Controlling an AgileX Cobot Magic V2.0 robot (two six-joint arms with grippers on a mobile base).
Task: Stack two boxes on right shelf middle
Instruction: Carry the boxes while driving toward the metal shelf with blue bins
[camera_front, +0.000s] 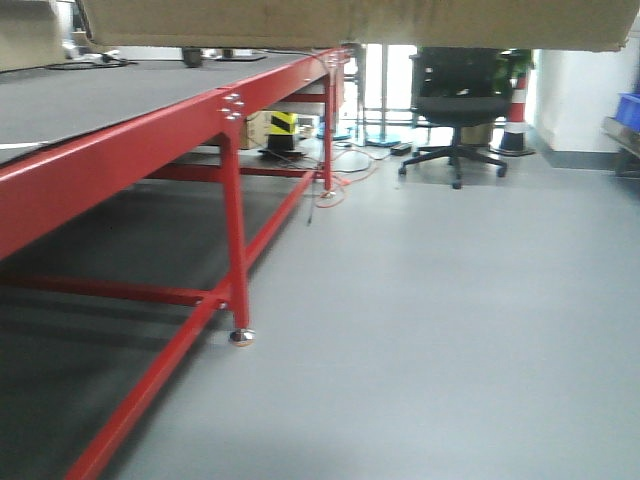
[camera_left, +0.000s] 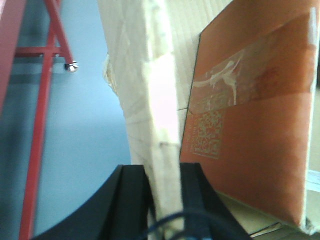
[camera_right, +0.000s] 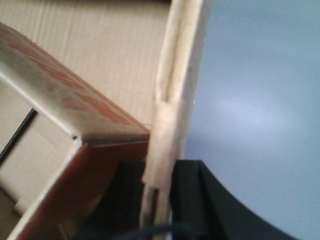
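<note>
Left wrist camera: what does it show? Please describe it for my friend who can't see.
The black left hand pinches the pale wall edge of a cardboard box. Right of it, an orange box with a taped code label rests against the cardboard. On the left are a red table frame and blue-grey floor.

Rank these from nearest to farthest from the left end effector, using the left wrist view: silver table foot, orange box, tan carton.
1. tan carton: centre, its edge pinched in the left end effector.
2. orange box: right, beside that edge.
3. silver table foot: upper left, on the floor.
</note>
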